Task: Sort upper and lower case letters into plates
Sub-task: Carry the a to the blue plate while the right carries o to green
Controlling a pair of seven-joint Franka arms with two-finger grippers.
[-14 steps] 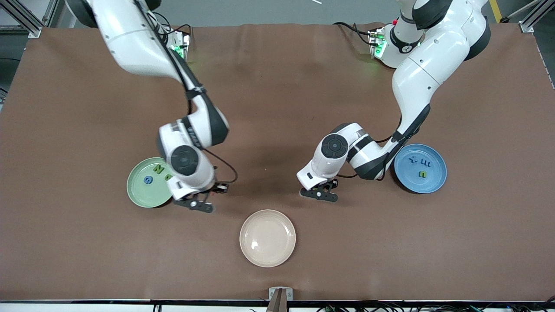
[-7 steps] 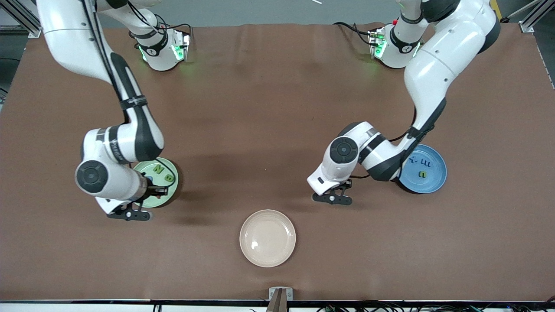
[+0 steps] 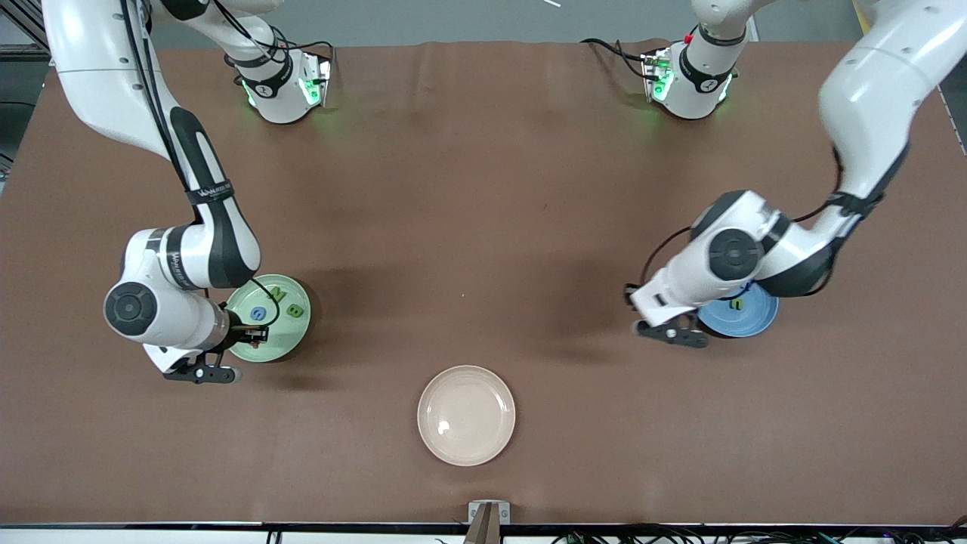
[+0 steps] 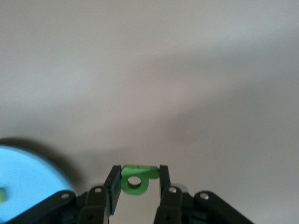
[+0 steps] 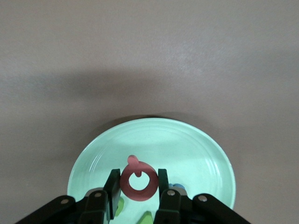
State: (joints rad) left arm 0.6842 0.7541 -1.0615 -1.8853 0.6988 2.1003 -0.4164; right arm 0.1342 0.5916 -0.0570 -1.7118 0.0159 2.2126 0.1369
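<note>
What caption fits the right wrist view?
Right gripper holds the pink Q above the mint green plate.

Right hand (image 5: pixel 138 186) has its two black fingers (image 5: pixel 112 191) pinched on a pink Q (image 5: pixel 138 181), holding it flat-on to the camera, ring with the little tail sticking up. It's hanging right over the mint green plate (image 5: pixel 187 149), which sits on the plain brown table (image 5: pixel 149 56). Tucked under the fingers in the plate you can just spot bits of a blue piece (image 5: pixel 177 188) and green pieces (image 5: pixel 146 218), mostly hidden.
</note>
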